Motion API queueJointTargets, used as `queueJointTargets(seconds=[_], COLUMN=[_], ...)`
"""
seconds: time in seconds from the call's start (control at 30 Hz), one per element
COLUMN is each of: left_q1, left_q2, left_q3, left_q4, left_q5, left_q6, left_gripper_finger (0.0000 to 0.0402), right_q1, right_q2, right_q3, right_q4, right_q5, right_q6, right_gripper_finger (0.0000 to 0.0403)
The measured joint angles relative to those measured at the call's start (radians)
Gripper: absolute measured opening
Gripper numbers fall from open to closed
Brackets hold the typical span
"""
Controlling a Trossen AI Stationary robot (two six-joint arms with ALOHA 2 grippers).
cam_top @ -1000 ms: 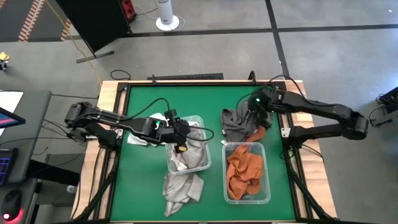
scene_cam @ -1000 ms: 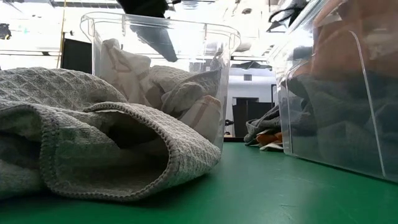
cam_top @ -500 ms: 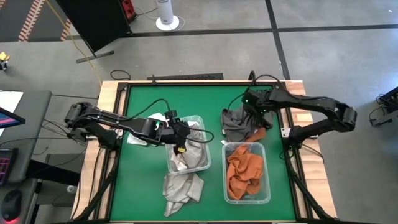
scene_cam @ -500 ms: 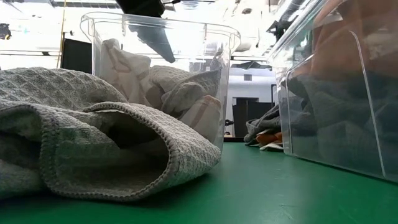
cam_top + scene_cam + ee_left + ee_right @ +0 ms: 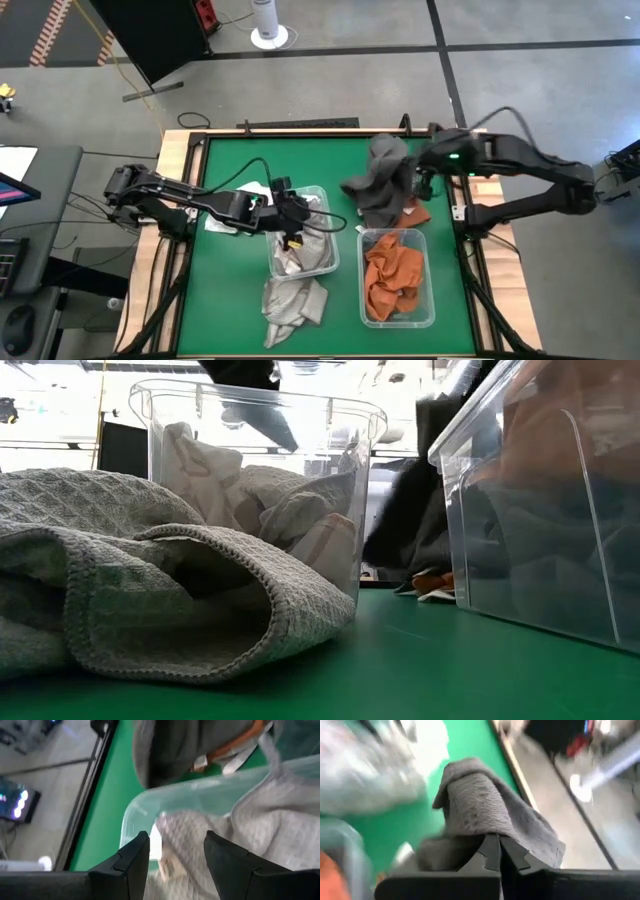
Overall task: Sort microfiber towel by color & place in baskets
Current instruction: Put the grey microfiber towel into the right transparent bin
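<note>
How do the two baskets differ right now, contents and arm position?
The left basket holds light grey towels, with the left gripper open over it. The right basket holds orange towels with no gripper above; the right gripper is beyond it, shut on a dark grey towel. Both are clear rectangular tubs.

green table (image 5: 230,160) bare at far left, two baskets (image 5: 398,280) and towels crowding the middle

One camera looks straight down on the green table (image 5: 240,270); another sits at tabletop level, close behind a light grey towel (image 5: 150,600). Both share the left clear basket (image 5: 325,225), and each wrist camera peers past its own fingers.
</note>
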State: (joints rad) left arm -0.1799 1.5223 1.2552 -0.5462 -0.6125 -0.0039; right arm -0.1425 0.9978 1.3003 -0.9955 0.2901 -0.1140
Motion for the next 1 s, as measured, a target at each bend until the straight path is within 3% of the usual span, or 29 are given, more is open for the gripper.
queueJointTargets(seconds=[0.13, 0.23, 0.53, 0.77, 1.0], left_q1=[0.007, 0.028, 0.120, 0.123, 0.123], left_q2=[0.000, 0.000, 0.002, 0.003, 0.019], left_q3=[-0.001, -0.001, -0.001, -0.001, -0.001], left_q4=[0.161, 0.267, 0.484, 0.523, 0.700], left_q5=[0.013, 0.077, 0.388, 0.399, 0.411], left_q6=[0.138, 0.213, 0.186, 0.171, 0.156], left_gripper_finger=[0.0180, 0.0180, 0.0180, 0.0180, 0.0183], right_q1=[0.096, 0.176, 0.438, 0.627, 0.634], right_q2=[-0.051, -0.083, -0.094, -0.065, -0.015], right_q3=[0.091, 0.135, 0.217, 0.303, 0.301], right_q4=[0.143, 0.298, 0.429, 0.573, 0.551], right_q5=[0.027, 0.030, 0.024, 0.021, 0.025], right_q6=[-0.020, -0.072, -0.092, -0.094, -0.067], right_gripper_finger=[0.0017, 0.0017, 0.0017, 0.0017, 0.0018])
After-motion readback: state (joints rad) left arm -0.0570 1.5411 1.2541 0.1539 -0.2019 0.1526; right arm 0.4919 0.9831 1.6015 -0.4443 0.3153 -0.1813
